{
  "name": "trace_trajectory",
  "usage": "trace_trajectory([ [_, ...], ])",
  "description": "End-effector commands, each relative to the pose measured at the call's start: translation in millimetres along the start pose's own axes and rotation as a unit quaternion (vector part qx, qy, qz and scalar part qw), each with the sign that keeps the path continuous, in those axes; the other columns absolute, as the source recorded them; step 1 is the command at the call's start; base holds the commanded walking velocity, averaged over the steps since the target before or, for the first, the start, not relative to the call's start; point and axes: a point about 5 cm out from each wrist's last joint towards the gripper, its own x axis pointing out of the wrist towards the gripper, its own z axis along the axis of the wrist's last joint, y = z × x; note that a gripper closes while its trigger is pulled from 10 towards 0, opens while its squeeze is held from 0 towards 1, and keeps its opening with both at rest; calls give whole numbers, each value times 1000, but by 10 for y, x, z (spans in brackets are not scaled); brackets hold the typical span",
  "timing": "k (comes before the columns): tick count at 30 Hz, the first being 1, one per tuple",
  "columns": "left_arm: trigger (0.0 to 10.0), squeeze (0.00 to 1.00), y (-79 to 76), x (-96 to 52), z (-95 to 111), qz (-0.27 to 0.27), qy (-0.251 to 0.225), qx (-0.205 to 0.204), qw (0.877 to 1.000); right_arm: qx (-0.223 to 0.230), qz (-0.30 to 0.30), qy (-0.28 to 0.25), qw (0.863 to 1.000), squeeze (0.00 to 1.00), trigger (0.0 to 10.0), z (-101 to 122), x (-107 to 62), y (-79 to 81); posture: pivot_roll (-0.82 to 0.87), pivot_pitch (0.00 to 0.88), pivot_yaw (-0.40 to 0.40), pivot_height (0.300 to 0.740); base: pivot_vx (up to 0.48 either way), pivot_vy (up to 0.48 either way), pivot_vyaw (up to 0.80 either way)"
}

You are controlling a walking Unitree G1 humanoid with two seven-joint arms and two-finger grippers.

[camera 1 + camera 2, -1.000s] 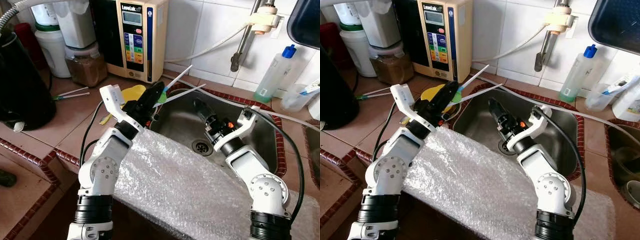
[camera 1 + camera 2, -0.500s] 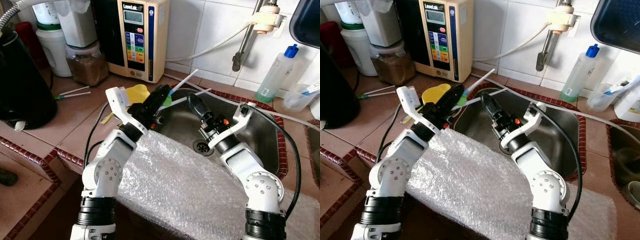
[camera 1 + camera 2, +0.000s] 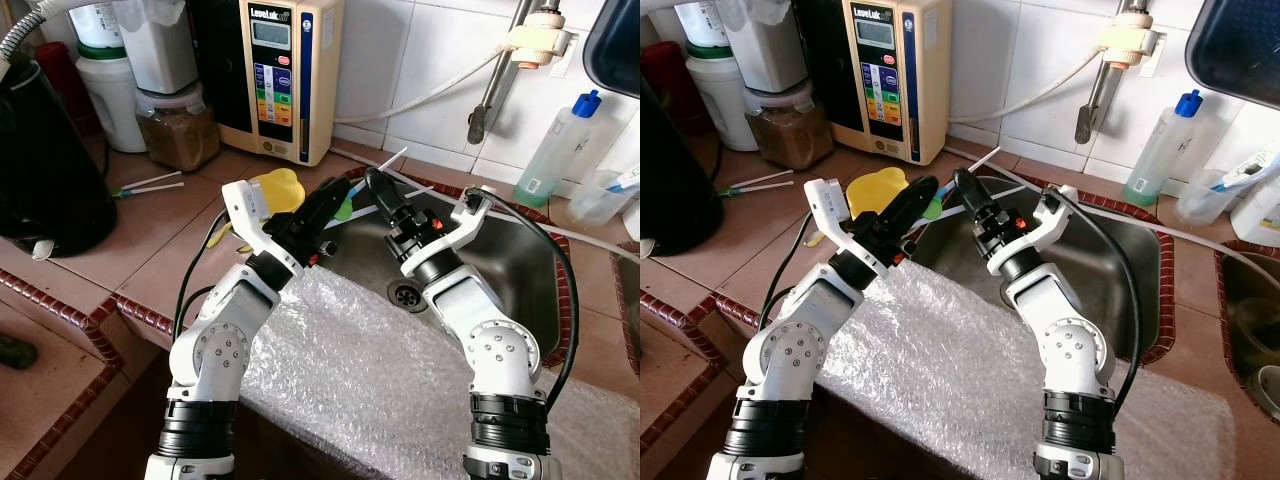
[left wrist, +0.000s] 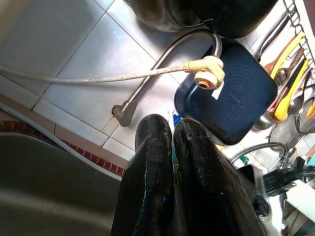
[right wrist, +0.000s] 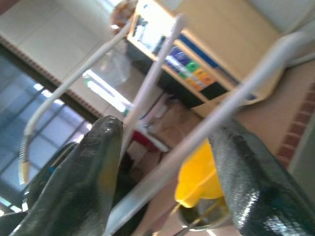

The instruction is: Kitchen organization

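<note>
The right wrist view shows the right tool point(image 5: 162, 162) with fingers spread apart around two white straws point(image 5: 147, 93), while the left wrist view shows the left tool point(image 4: 172, 162) pressed together on a thin green-and-blue item too hidden to name. From the head, both tools meet at the sink's point(image 3: 530, 250) back-left corner beside a yellow lid point(image 3: 275, 187) on the brown-tiled surface point(image 3: 150, 240). Bubble wrap point(image 3: 380, 380) drapes over the front edge.

Head stereo pair looks down at sink point(image 3: 520, 250); wrist cameras sight closely along their fingers.
</note>
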Motion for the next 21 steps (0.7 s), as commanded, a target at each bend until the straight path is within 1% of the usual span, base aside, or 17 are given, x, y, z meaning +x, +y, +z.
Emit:
trace_trajectory([
  [1,0,0,-22,6,10,0,-1,8,1000,-12,-12,-12,1000,0,0,78,-4,-21,14,0,-36,740,0,0,0],
  [9,0,0,14,10,32,7,-4,14,1000,-18,-26,-18,999,0,0,90,-17,-76,13,0,-33,740,0,0,0],
  [21,0,0,-5,1,-9,4,6,16,1000,-11,-24,-13,1000,0,0,34,12,-66,19,0,-29,740,0,0,0],
])
